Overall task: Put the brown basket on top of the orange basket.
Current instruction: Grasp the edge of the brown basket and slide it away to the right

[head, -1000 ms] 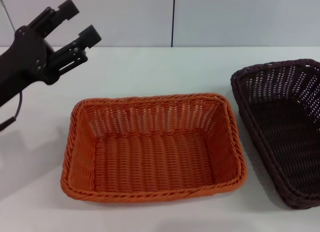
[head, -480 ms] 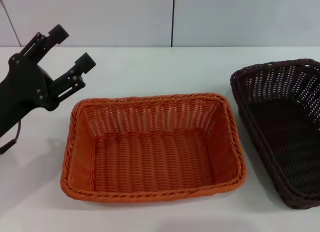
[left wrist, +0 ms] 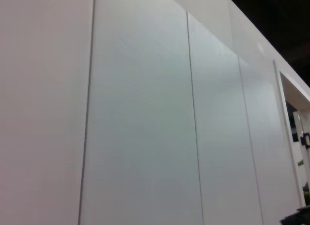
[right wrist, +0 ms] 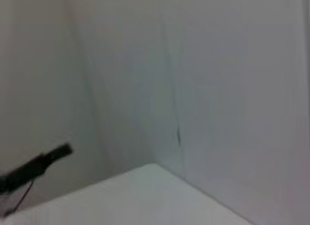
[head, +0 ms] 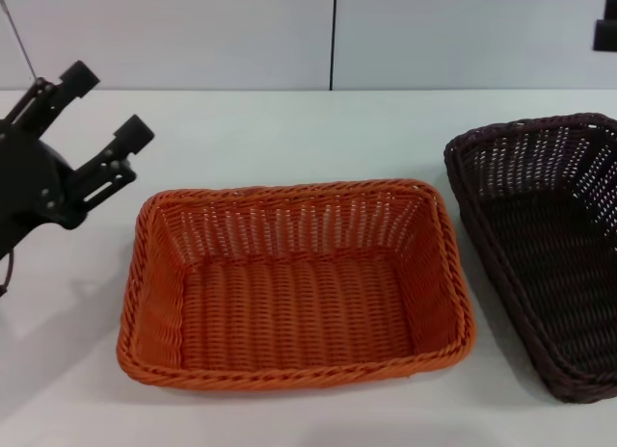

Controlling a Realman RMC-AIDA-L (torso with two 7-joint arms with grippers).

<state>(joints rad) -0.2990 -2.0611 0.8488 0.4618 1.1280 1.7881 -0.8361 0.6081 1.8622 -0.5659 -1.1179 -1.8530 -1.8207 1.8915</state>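
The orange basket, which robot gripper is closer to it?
The left gripper. It hangs open just off the orange basket at its far left corner. The right gripper only peeks in at the head view's top right edge, beyond the brown basket.

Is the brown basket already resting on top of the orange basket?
No, in the head view the brown basket stands on the table beside the orange basket, to its right, and neither tool holds it.
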